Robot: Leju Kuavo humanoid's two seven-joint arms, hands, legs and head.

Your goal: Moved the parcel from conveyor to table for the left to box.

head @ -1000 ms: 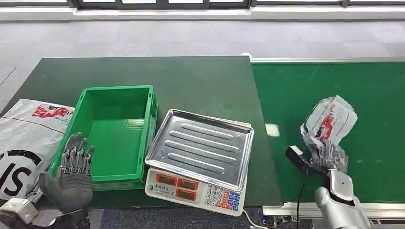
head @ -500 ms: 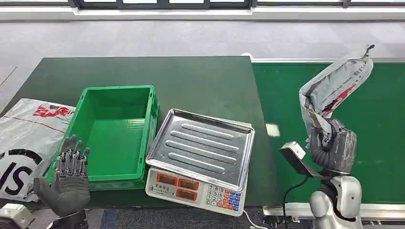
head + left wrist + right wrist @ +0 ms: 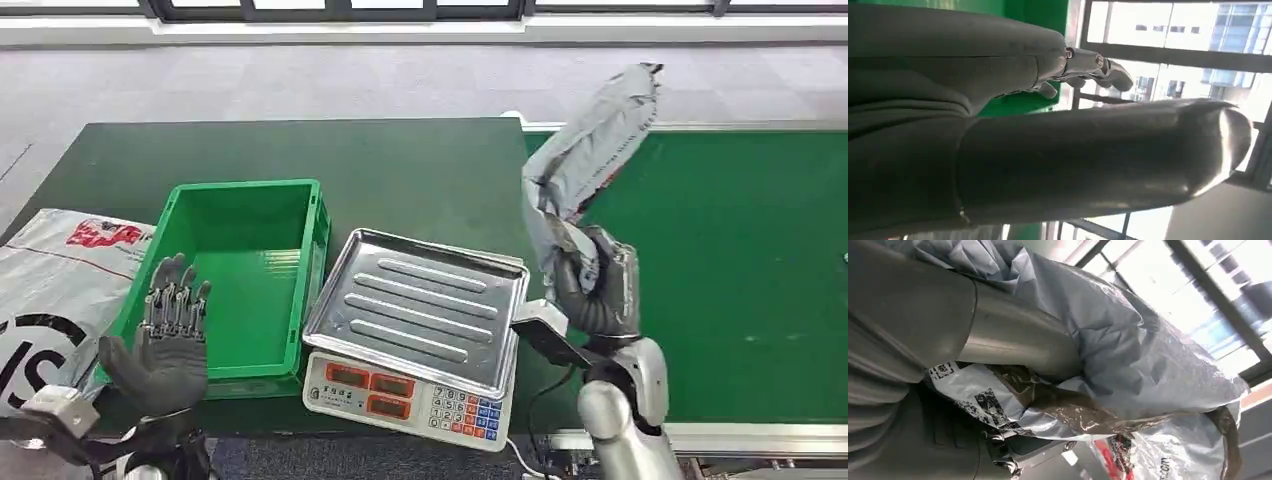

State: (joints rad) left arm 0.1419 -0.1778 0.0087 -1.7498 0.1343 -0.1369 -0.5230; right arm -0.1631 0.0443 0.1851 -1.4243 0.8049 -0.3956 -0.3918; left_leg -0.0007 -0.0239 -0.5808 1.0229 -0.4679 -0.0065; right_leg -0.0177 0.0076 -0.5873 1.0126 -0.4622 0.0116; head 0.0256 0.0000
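Now lifted clear of the conveyor (image 3: 760,250): parcel (image 3: 590,160), a crumpled grey mailer with red print, carried upright in the right robot hand (image 3: 598,290), fingers wrapped round its lower end. Lay flat on the belt a second ago, around the middle of the conveyor's depth; rose half a second ago, tip pointing up over the belt; hangs now at the seam where the conveyor meets the tabletop (image 3: 430,170), just off the right edge of the scale (image 3: 420,320). Seen close from the right wrist, wrinkled film of the parcel (image 3: 1108,360) pressed against the grey thumb, brown tape and a printed label showing under it.

Left robot hand (image 3: 165,345) raised at the front left corner of the tabletop, palm forward, fingers spread and holding nothing, just before the near wall of the green crate (image 3: 250,270). Shifted only slightly over the same second. White bag (image 3: 60,290) with red and black print draped off the left edge.

Meaning for the task: pickup done, transfer roughly half made. Likely remaining: carry farther left, set down on the tabletop or the scale's steel tray within the left arm's reach, release. Loose upper end of the mailer flops, so could sway or catch the tray rim on the way down.
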